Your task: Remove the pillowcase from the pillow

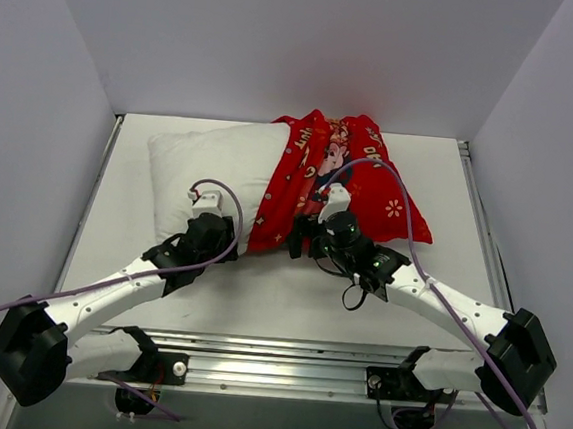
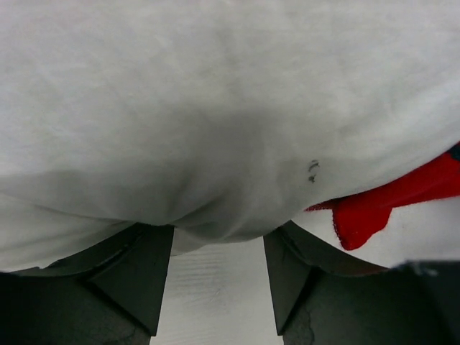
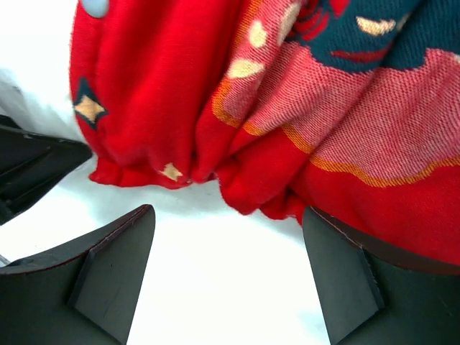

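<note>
The overhead camera looks down from behind both arms (image 1: 108,299); each wrist camera looks forward, close, between its fingers (image 2: 136,280), the right one catching the pillowcase (image 3: 165,108) hem just ahead, the left one the white pillow.

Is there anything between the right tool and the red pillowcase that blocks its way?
Nothing visible does. The right tool stands open, and the bunched near edge of the pillowcase lies directly in front of it.
</note>
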